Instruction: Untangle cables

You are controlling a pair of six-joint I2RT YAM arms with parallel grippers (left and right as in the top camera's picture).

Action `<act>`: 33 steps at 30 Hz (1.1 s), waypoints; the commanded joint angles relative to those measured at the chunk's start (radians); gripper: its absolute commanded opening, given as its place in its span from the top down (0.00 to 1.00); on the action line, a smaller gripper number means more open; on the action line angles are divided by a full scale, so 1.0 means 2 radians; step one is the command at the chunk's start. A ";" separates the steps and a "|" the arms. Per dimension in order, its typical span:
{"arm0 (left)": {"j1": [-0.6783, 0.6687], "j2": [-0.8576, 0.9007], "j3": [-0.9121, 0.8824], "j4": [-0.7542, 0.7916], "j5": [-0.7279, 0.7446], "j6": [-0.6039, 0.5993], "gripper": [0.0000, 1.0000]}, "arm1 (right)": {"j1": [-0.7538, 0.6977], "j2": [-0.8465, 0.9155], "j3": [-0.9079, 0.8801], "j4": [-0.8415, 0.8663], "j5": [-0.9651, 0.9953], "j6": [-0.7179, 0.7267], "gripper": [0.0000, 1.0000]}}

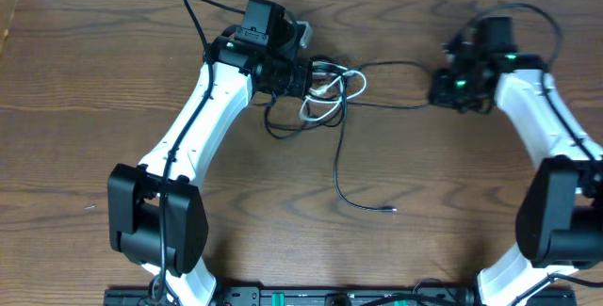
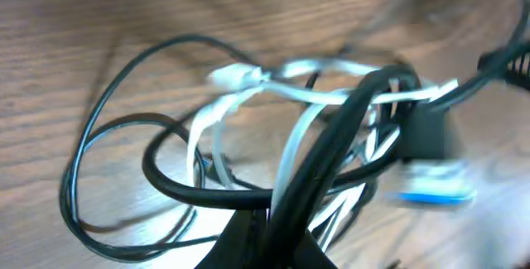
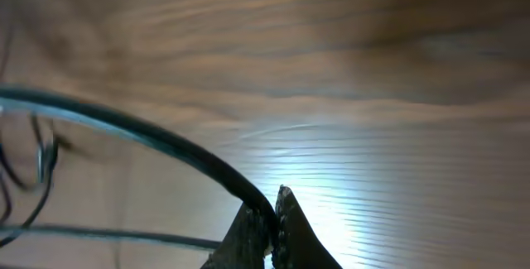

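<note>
Right gripper [image 3: 269, 213] pinched tight on black cable [image 3: 166, 148]; left gripper [image 2: 273, 223] clamped on tangle [image 1: 328, 91], bunched at its tips. Pull apart slow, low — if white loops [image 2: 319, 95] cinch, ease off, regrip looser strand.

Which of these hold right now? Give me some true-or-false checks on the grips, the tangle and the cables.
1. The right gripper is shut on a black cable. True.
2. The cable tangle lies at the right gripper. False: it lies at the left gripper, across the table from the right one.
3. Every cable in the tangle is black. False: a white cable loops through the black ones.
4. A loose cable end lies on the wooden table, apart from both grippers. True.
</note>
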 commanded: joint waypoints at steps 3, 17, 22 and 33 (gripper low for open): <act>0.006 0.000 0.005 0.009 0.072 0.000 0.93 | -0.044 -0.011 0.006 0.000 -0.033 -0.043 0.98; 0.006 0.000 0.005 0.030 0.170 -0.006 0.92 | 0.008 -0.013 0.050 0.027 -0.255 -0.176 0.28; 0.006 -0.012 0.005 0.078 0.186 -0.070 0.93 | 0.058 -0.011 0.050 0.058 -0.255 -0.136 0.29; 0.006 -0.069 0.005 0.160 0.215 -0.173 0.93 | 0.122 -0.005 0.050 0.133 -0.208 -0.038 0.36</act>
